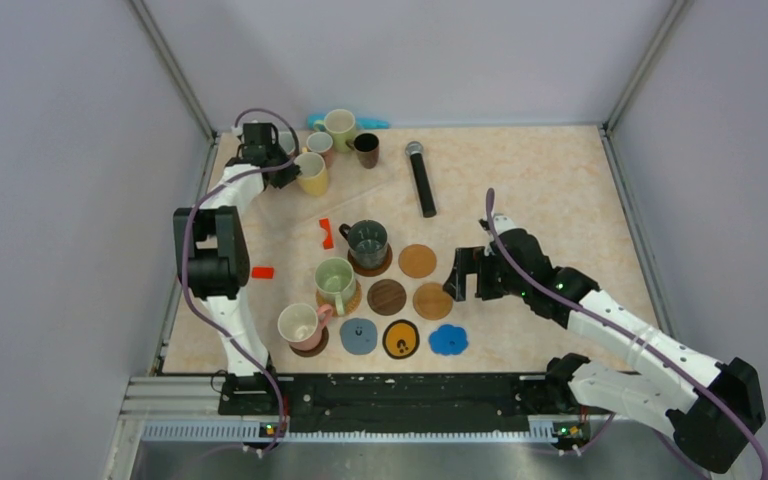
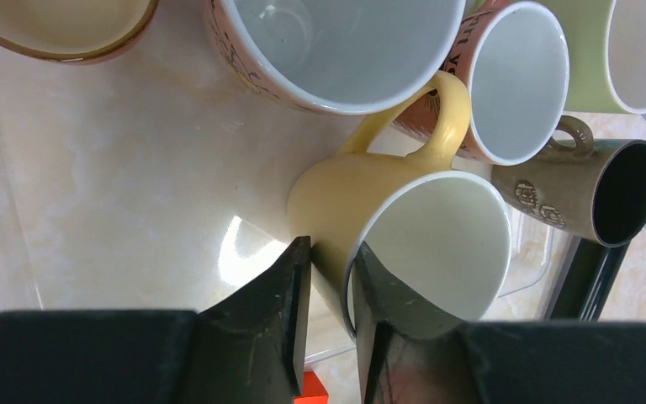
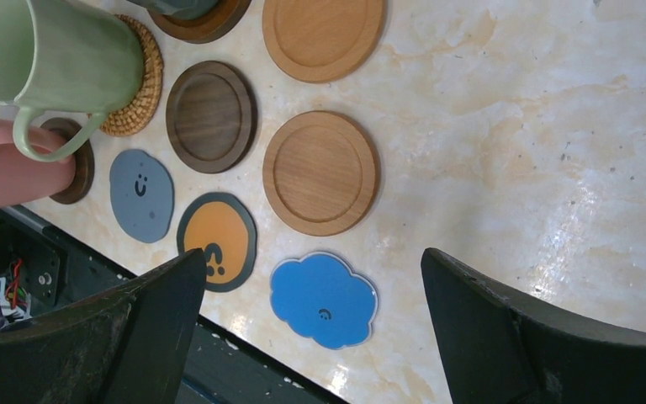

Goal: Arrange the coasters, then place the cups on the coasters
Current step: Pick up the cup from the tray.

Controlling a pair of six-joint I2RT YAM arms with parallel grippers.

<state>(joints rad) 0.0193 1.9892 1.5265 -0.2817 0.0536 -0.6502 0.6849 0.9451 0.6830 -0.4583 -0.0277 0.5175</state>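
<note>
My left gripper is at the back left, closed on the wall of a yellow cup, one finger inside the rim and one outside. More cups crowd round it: a pink one, a brown one and a pale green one. Near the front, a dark green cup, a pale green cup and a pink cup stand on coasters. My right gripper hangs open above the table behind the bright blue coaster.
Bare coasters: two tan, dark brown, grey-blue, black-and-yellow. A black microphone lies mid-table. Two small red pieces sit left of centre. Walls close in on the left, back and right.
</note>
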